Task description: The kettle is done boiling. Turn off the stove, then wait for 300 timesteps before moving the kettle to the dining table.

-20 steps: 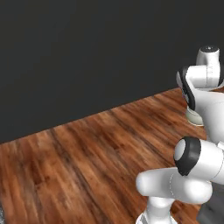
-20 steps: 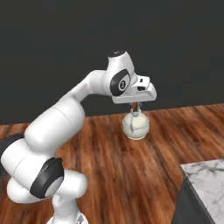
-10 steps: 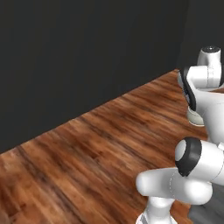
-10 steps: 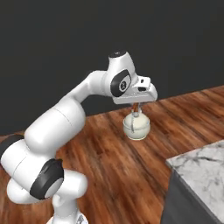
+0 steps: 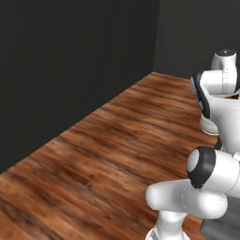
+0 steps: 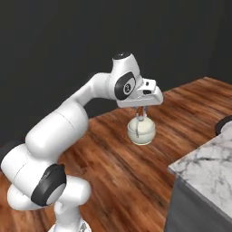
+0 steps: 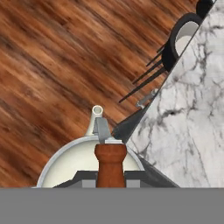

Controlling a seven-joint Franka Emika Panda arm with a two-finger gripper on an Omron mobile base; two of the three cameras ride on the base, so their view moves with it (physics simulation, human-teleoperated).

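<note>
Up close, cream-white kettle point(image 7: 89, 159) — short spout, reddish-brown wooden handle bar

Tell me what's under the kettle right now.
The kettle hangs from the shut gripper over bare wooden floor, with the dining table edge close beside it. The floor directly beneath is covered by the kettle's body.

In the right base view we see the kettle point(image 6: 141, 131) hanging directly under the gripper point(image 6: 141, 113), off the floor point(image 6: 113, 167), with the wall point(image 6: 54, 41) behind them at 12 o'clock. The dining table point(image 6: 206, 165) lies at 4 o'clock of the kettle, apart from it. In the hand view the kettle's handle bar point(image 7: 110, 165) sits between the fingers, the spout points to 12 o'clock, the tabletop lies at 3 o'clock, and a stool point(image 7: 181, 39) stands beside its edge at 1 o'clock.
</note>
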